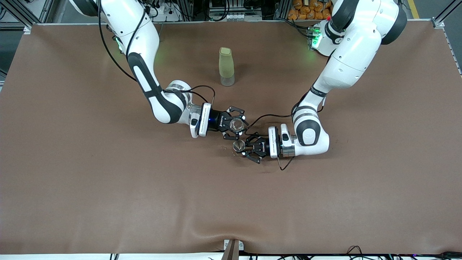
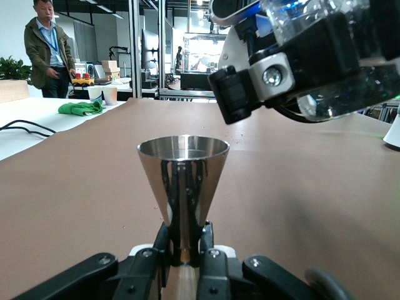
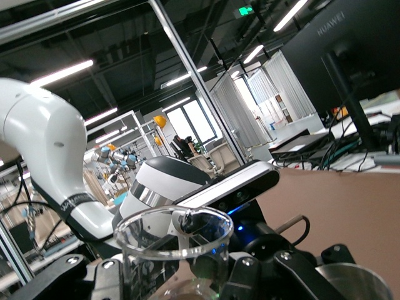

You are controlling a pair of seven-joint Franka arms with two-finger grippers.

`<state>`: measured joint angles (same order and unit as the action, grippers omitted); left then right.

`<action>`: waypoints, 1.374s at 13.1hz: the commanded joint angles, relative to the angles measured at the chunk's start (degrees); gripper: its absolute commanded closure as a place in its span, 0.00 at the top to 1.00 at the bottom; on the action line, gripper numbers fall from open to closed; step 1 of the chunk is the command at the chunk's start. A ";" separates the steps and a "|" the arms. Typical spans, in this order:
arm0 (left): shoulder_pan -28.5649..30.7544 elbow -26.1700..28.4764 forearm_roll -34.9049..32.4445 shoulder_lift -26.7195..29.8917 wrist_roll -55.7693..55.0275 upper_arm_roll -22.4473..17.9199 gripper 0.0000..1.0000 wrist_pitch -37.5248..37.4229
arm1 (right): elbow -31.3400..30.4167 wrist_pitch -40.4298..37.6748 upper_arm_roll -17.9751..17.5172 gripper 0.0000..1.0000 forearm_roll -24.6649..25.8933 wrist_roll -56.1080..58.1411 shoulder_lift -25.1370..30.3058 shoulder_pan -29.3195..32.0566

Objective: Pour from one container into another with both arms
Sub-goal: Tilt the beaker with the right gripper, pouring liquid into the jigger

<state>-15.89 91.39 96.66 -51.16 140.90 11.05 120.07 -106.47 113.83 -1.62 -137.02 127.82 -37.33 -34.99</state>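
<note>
My left gripper [image 1: 241, 148] is shut on the narrow waist of a steel cone-shaped cup [image 1: 238, 145], held upright low at the table's middle. In the left wrist view the steel cup [image 2: 183, 178] rises from between the fingers [image 2: 215, 262] of the left gripper [image 2: 184, 253], its mouth open upward. My right gripper [image 1: 236, 124] is shut on a clear glass beaker [image 1: 236, 124], held higher than the steel cup and close beside it, toward the robots' bases. The right wrist view shows the beaker [image 3: 175, 244] in my right gripper [image 3: 175, 284], with the steel cup's rim [image 3: 350, 280] beside it.
A tall pale-green bottle [image 1: 226, 66] stands upright on the brown table cover [image 1: 108, 180], nearer the robots' bases than both grippers. Black cables trail from both wrists by the grippers. A person [image 2: 45, 50] stands off the table by a white bench.
</note>
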 commanded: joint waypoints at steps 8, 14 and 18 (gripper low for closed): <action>-0.02 -0.60 1.07 -0.61 1.57 0.03 0.00 -0.80 | -1.20 0.07 -0.14 0.00 -0.88 -18.12 1.83 -0.17; -0.55 0.02 0.90 -0.52 1.66 0.11 0.00 -0.89 | -1.02 0.07 -0.05 0.00 3.33 -26.38 1.91 0.27; -0.64 0.11 0.81 -0.69 2.54 0.11 0.00 -0.89 | -1.11 0.07 -0.05 0.00 4.57 -30.69 2.44 0.53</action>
<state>-16.52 91.67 96.66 -51.42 141.75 11.09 120.04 -106.46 113.82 -1.48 -133.91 100.29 -36.60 -34.96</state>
